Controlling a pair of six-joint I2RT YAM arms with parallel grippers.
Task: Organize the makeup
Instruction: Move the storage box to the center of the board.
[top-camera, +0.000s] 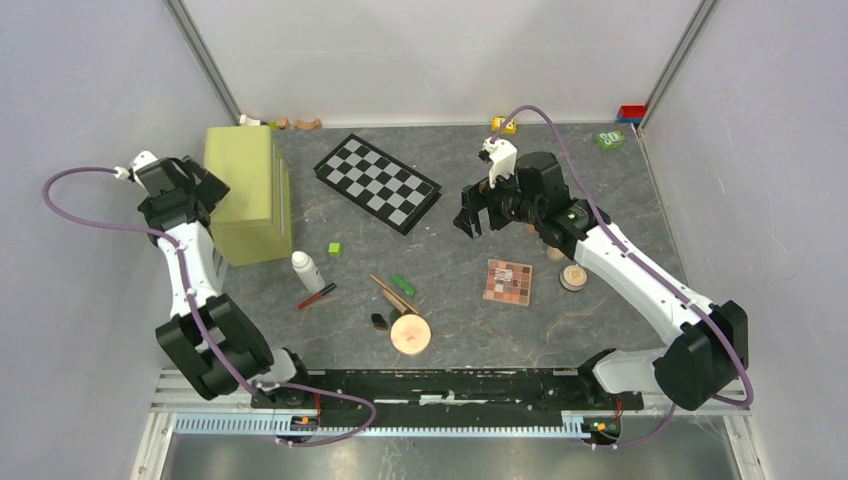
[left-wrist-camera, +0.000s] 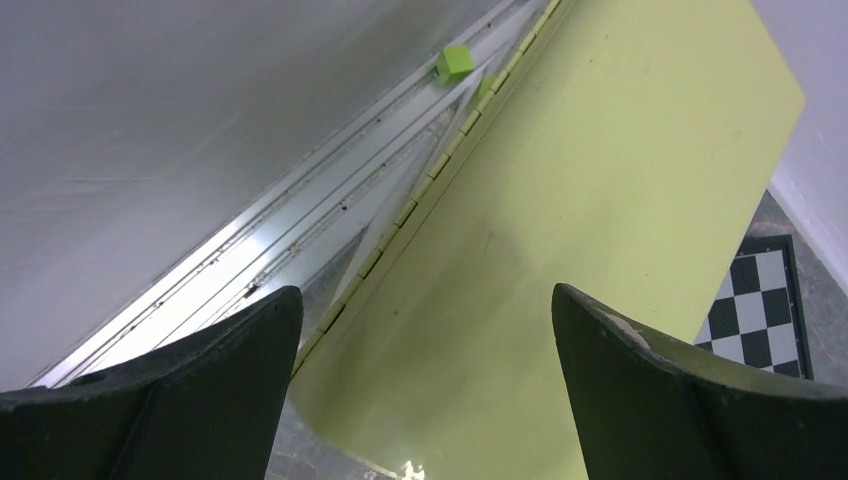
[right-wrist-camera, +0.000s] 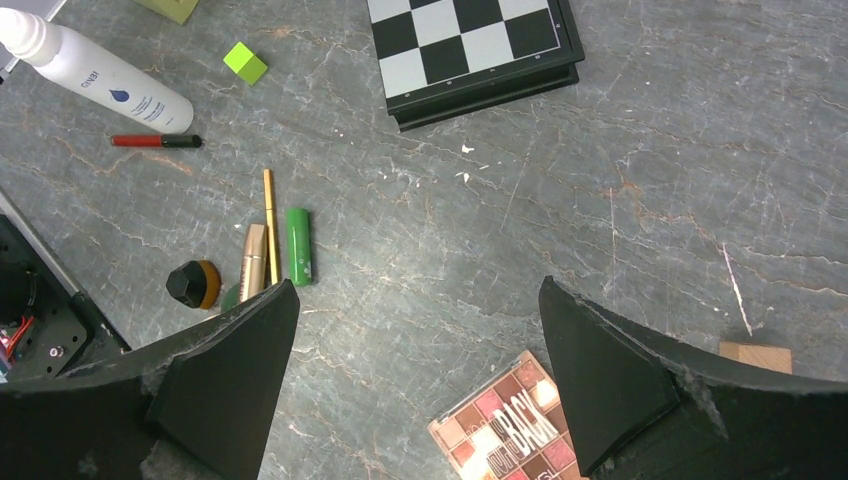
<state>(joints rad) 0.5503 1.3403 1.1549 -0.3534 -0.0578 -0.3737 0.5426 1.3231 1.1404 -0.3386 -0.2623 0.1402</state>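
Left gripper (left-wrist-camera: 427, 295) and right gripper (top-camera: 472, 222) both gape empty; the eyeshadow palette (top-camera: 508, 282), at five o'clock from the right one, looks light, stiff, slick: pinch its opposite edges.

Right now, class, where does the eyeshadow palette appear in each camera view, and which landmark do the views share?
Top external: eyeshadow palette right of centre.
Left wrist: not in view.
Right wrist: eyeshadow palette at bottom edge, partly cut off.
Shared landmark: chequered board, in all three.
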